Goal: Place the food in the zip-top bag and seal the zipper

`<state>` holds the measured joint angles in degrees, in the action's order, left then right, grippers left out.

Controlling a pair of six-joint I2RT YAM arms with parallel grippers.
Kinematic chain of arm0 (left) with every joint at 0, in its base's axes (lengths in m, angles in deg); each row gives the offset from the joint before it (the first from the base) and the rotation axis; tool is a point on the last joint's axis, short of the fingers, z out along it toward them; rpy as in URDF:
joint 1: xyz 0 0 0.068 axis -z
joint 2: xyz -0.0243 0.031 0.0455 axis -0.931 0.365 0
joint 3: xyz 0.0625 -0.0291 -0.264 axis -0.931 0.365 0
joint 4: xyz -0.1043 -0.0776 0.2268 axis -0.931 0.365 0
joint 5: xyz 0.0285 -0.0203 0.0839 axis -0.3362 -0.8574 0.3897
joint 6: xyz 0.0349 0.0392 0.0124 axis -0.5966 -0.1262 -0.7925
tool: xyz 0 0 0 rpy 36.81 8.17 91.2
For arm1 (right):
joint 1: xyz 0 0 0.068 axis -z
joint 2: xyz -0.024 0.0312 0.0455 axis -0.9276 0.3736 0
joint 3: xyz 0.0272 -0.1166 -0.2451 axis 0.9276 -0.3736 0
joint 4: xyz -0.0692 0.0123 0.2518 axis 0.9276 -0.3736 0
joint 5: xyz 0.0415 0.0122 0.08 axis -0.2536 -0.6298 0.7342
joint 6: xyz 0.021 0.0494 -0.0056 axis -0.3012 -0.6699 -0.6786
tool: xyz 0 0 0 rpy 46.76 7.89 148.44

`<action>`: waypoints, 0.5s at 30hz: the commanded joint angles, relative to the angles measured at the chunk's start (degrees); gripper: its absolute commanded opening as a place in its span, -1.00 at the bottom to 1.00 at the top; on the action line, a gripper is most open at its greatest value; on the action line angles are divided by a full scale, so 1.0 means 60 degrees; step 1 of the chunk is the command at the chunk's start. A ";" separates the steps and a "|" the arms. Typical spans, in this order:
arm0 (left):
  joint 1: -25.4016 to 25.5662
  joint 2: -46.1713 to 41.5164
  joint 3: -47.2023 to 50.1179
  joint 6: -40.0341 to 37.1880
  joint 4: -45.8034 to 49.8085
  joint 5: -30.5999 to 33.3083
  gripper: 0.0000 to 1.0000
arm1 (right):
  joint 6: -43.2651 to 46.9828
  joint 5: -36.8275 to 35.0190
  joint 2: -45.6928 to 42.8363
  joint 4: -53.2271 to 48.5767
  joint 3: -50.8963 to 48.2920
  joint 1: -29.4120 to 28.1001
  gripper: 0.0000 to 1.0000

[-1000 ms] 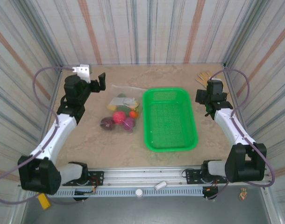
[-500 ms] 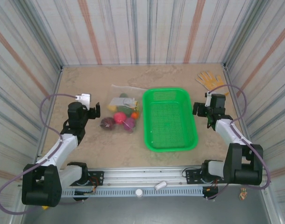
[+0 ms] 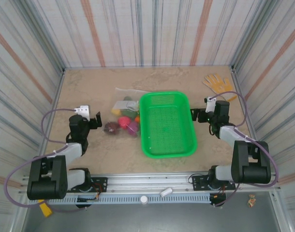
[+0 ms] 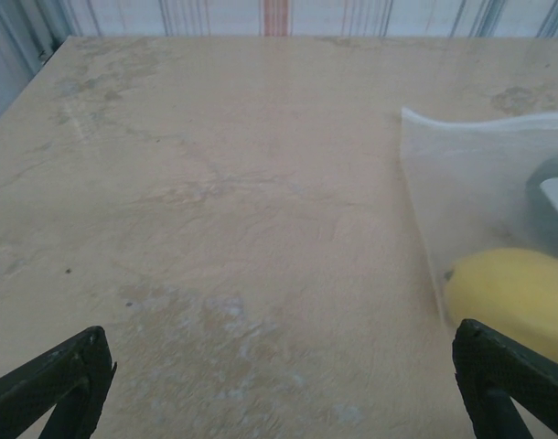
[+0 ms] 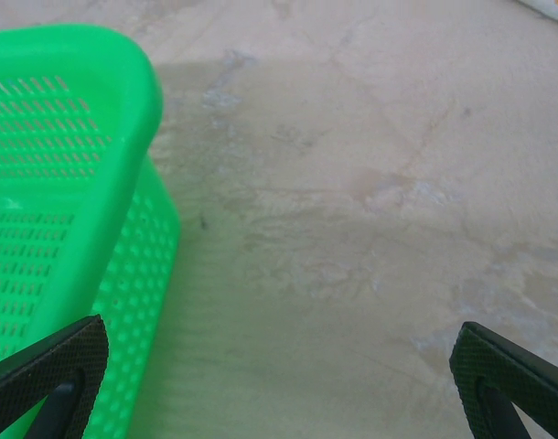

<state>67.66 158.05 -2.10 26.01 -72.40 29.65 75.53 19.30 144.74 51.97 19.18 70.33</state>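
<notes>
The food [image 3: 122, 124] is seen bunched at the zip-top bag [image 3: 124, 104], left of centre, just beside the green basket [image 3: 167, 145]. The left gripper [image 3: 96, 119] is held at its left and the right gripper [image 3: 195, 115] by the basket's right rim, both with fingers spread wide.

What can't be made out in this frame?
- Top view: whether the clear floppy zip-top bag is sealed; its zipper strip is too small.
- Top view: whether the green mesh plastic basket overlaps the bag's right side.
- Left wrist view: the yellow plastic fruit, cut off by the right edge.
</notes>
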 commanded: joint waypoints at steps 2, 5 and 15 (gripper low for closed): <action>-0.0041 0.0426 0.0063 -0.0489 -0.1611 -0.0640 0.97 | 0.0341 -0.0981 -0.0119 0.0628 -0.0394 0.0132 0.99; -0.0084 0.0957 0.0014 -0.0377 -0.2086 -0.0558 0.97 | 0.0081 -0.0867 -0.0238 0.1156 -0.0806 0.0834 0.99; -0.0090 0.2867 0.0452 -0.0325 -0.4792 -0.0596 0.97 | -0.0038 -0.0990 0.1048 0.6634 -0.2515 0.0375 0.99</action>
<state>67.55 173.77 0.15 24.74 -93.90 25.91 74.75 14.66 147.47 78.29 6.77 73.98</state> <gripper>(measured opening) 0.987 0.993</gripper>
